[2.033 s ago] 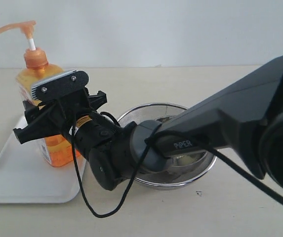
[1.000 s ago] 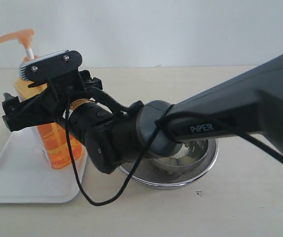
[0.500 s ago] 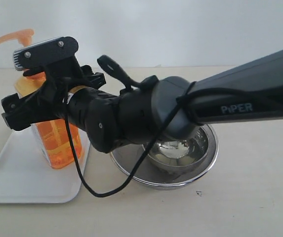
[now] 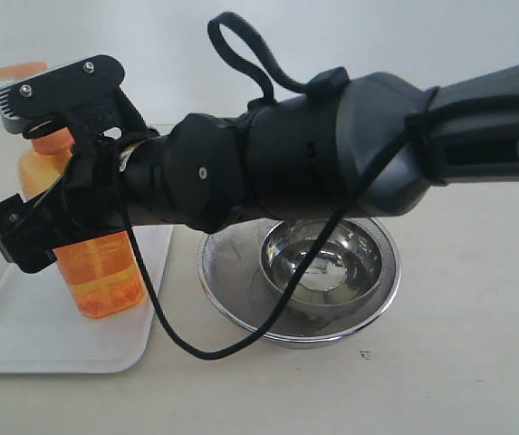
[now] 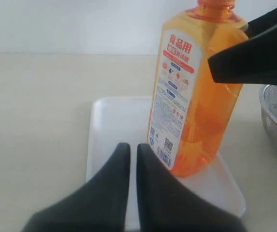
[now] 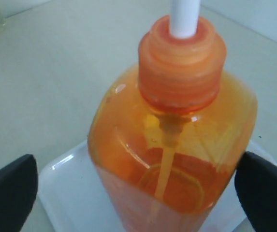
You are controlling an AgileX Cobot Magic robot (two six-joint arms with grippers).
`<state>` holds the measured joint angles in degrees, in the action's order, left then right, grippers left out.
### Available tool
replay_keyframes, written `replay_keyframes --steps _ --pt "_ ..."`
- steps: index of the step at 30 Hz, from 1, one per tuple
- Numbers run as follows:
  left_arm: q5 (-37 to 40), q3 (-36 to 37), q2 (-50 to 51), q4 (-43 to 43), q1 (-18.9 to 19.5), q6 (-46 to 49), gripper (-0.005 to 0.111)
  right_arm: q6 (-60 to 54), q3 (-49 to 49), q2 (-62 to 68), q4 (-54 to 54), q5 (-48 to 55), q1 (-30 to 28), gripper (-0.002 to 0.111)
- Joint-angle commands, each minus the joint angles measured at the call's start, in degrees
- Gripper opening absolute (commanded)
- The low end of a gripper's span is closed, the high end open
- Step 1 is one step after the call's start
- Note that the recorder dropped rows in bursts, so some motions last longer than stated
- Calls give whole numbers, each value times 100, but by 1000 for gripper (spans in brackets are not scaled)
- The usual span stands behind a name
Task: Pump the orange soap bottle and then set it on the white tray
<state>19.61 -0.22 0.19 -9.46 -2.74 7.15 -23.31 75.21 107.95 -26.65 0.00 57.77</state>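
R arm has lifted and swung further across over last 2 s; wrist now rides high, so more of steel bowl (image 4: 381, 299) shows under it. R gripper (image 6: 137, 191) is spread to its widest, one fingertip each side of orange soap bottle (image 4: 100, 272), neither seen pressing: reads as let go, not a grip. L gripper (image 5: 131, 150) is closed tight on nothing, aimed at white tray (image 4: 24, 335), bottle just beyond its tips.

Bottle stands on tray, on the side twd bowl. Its top has drifted left in ext view and looks a bit leaned; can't tell if base sits flat.

Judgement: placing looks done; R arm must back out w/o clipping bottle. Pump step: can't tell.

Look: translucent orange, flat-sided, red/white label (image 5: 174, 87), ribbed orange collar (image 6: 182, 63), white stem (image 6: 184, 17), spout (image 4: 5, 72) mostly visible
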Motion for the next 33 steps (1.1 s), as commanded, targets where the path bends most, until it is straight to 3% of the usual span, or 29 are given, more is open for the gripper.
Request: replay_keyframes --steps 1,8,10,13,18,19,33 --pt "-25 22 -19 -61 -40 -12 5 -61 8 -211 33 311 -15 100" --pt "-25 22 -19 -61 -40 -12 5 -61 8 -229 45 483 -26 99" --pt "-25 22 -19 -61 -40 -12 5 -61 8 -229 45 613 -26 91" --pt "-25 22 -19 -61 -40 -12 5 -61 8 -257 45 779 -26 65" --pt "-25 22 -19 -61 -40 -12 5 -136 8 -413 291 1148 -26 7" --pt "-25 22 -19 -61 -40 -12 5 -101 8 -444 403 1223 -26 0" --pt "-25 22 -19 -61 -40 -12 5 243 8 -669 727 2741 -626 0"
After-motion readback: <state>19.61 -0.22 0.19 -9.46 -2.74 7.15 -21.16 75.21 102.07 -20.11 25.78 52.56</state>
